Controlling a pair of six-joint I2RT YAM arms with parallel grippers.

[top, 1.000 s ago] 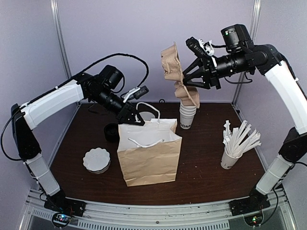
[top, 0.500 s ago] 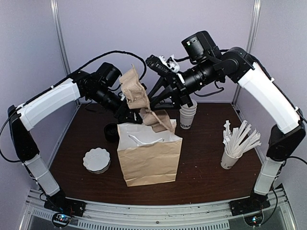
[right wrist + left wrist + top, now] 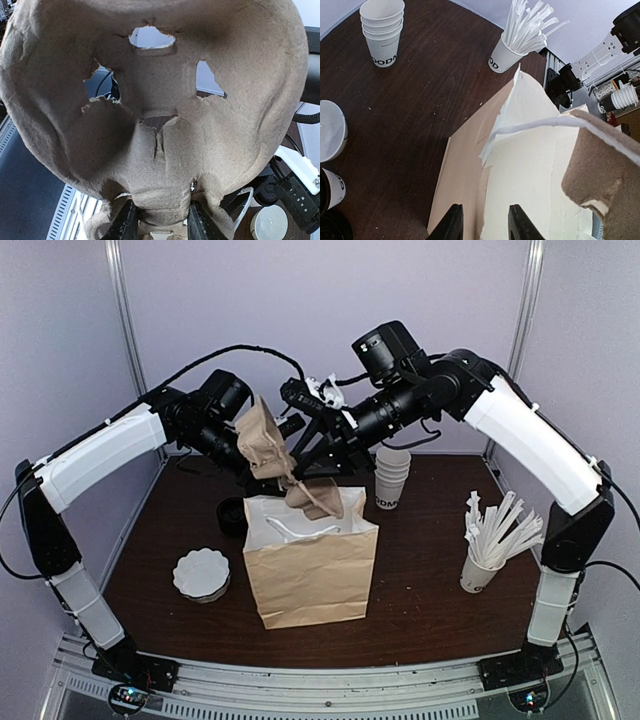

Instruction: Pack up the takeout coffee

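Now right tool (image 3: 161, 218), clamped on carrier (image 3: 262, 440), lowered to bag (image 3: 305, 575); left tool (image 3: 482, 226) apart

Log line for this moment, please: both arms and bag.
left gripper: open, astride paper bag rim | right gripper: shut on pulp cup carrier | carrier: tilted, lower end at bag mouth

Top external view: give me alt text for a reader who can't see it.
The right tool holds a brown pulp cup carrier tilted over the open mouth of a paper bag. The left tool is at the bag's far rim. A stack of white cups stands behind the bag, and a cup of wrapped sticks stands at the view's right.
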